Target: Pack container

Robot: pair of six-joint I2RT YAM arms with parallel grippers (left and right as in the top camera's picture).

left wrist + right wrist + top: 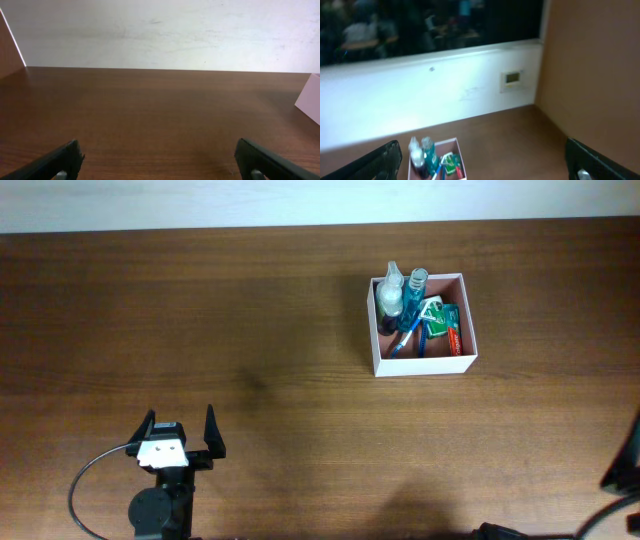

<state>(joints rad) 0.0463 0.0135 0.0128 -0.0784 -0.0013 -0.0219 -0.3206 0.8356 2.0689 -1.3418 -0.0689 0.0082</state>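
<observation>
On the table's far right side sits one container (424, 365) holding two bottles (391, 292) and smaller toiletries, well apart from two empty, wide-spread grippers: left gripper (180, 418) and right gripper (485, 167).

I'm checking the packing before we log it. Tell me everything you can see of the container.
The container is a square open-top box with white walls and a reddish-brown inside, looking like card. It sits flat on the wooden table, right of centre toward the far edge. Inside, a clear bottle and a teal bottle stand beside a green packet. Nothing else touches it.
</observation>
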